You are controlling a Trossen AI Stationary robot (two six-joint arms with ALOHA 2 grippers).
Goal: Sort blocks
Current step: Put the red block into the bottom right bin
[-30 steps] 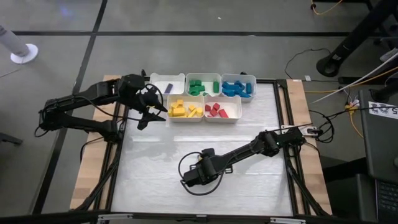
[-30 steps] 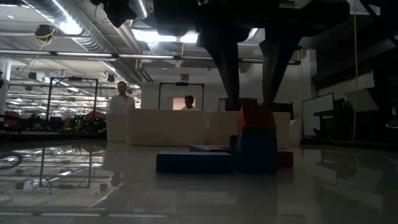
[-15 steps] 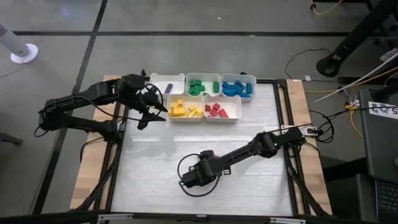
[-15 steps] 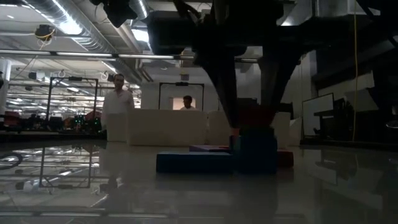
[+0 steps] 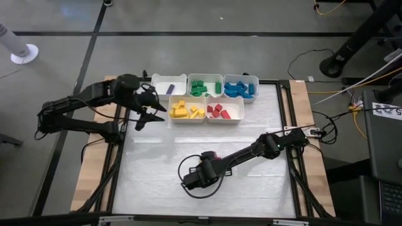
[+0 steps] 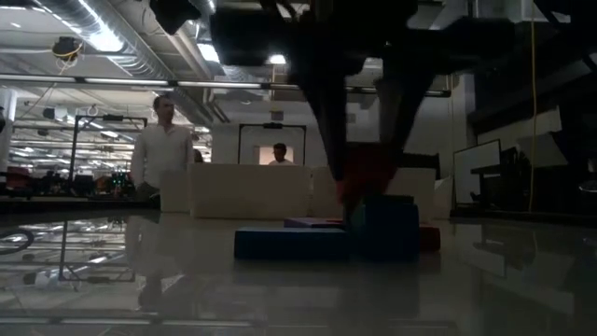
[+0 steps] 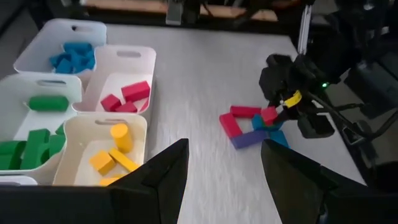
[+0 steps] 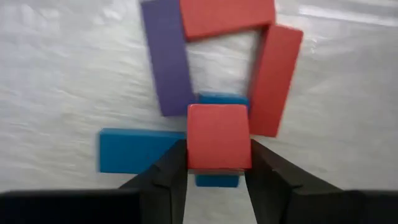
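Observation:
My right gripper (image 8: 217,157) points down over a cluster of loose blocks on the table's middle near part and is shut on a red cube (image 8: 219,142). Under it lie a blue block (image 8: 140,149), a purple bar (image 8: 165,59) and two red bars (image 8: 277,78). In the high view the right arm (image 5: 207,171) hides most of the cluster; one red bar (image 5: 210,155) shows. My left gripper (image 5: 147,111) hangs open beside the five white bins (image 5: 168,82), which hold the blocks sorted by colour. My right gripper pinches the red cube by two opposite side faces (image 8: 193,152), one finger on each, coming from above and pointing down. In the low view the cube (image 6: 368,173) is tilted just above a blue block (image 6: 384,229); whether it still touches it, I cannot tell.
The bins stand at the table's far edge: purple (image 5: 168,88), green (image 5: 204,86), blue (image 5: 240,88), yellow (image 5: 186,110), red (image 5: 224,111). Bare table (image 5: 264,182) lies around the cluster. A person (image 6: 163,154) walks in the room behind.
My right gripper's fingers have closed in on the red cube. The cube stood flat on the blue block and now sits tipped and shifted a little sideways. My left gripper has drawn back slightly toward the table's left edge. The person behind has walked on.

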